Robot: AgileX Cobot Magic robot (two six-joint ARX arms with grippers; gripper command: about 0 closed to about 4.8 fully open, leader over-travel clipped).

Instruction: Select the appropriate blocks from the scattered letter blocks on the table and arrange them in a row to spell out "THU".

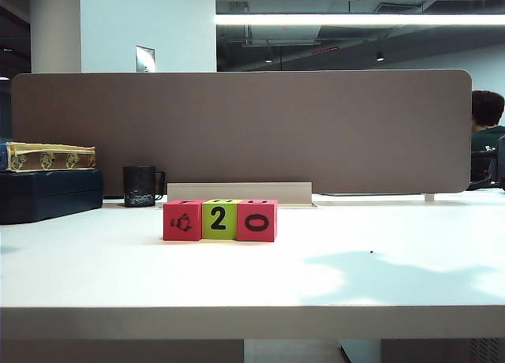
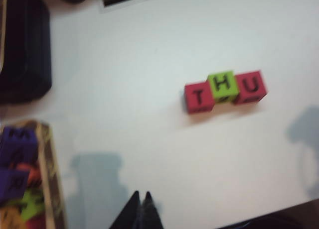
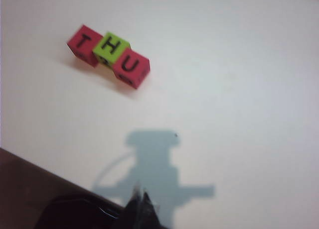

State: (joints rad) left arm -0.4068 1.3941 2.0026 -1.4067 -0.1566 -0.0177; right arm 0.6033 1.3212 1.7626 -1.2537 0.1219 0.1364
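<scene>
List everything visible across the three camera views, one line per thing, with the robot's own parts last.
Foam letter blocks: three, two pinkish-red flanking one lime-green, in a touching row mid-table, tops reading T, H, U.
White table: one, bearing everything.
Black mug: one, behind the row, to its left.
Dark case: one, far left.
Box of coloured blocks: one, yellowish rim, in front of the dark case.
Brown partition: one, behind the table.
Left gripper: black, shut, above bare table.
Right gripper: black, shut, near the table edge.
</scene>
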